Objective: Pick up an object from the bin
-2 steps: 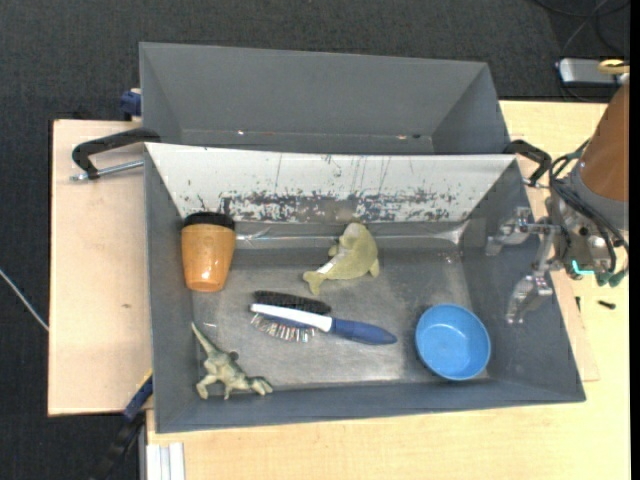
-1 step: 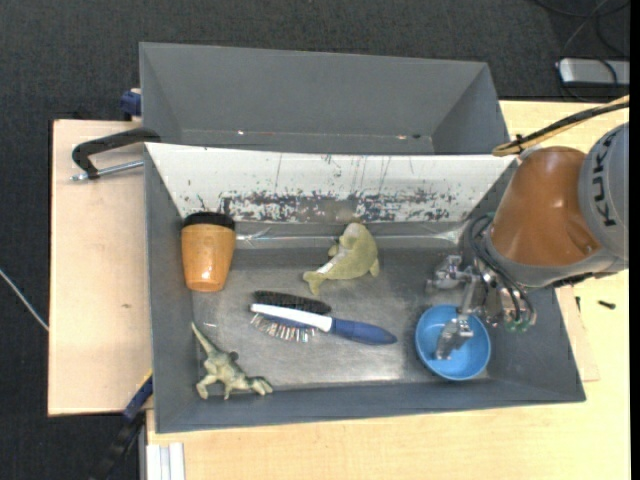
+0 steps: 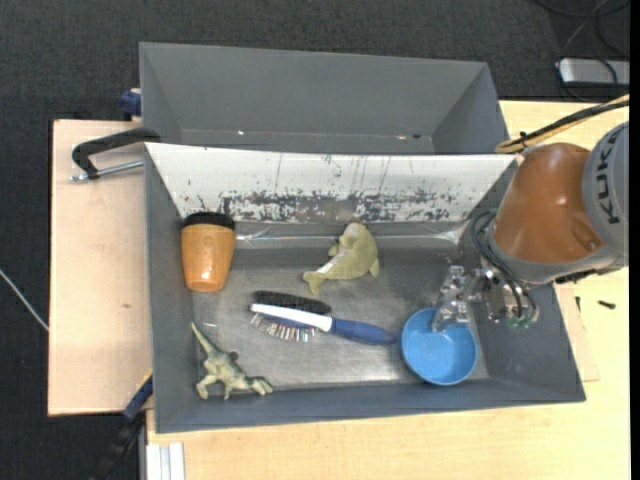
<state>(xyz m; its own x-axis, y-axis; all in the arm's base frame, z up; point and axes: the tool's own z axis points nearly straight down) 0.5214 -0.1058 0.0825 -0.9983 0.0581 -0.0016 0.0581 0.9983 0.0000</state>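
My gripper [image 3: 455,306] hangs at the right side of the bin, its metal fingers pointing down just over the far rim of a blue bowl [image 3: 438,351]. The bowl sits upright on the bin floor near the front right. A hairbrush [image 3: 305,320] with black bristles, a white back and a blue handle lies left of the bowl, its handle tip close to the bowl's rim. I see nothing between the fingers.
A pale yellow-green toy animal [image 3: 348,258] lies mid-bin towards the back. An orange cup with a black rim [image 3: 207,252] rests at the left wall. A tan toy dinosaur [image 3: 226,371] lies in the front left corner. The arm's orange cover fills the right side.
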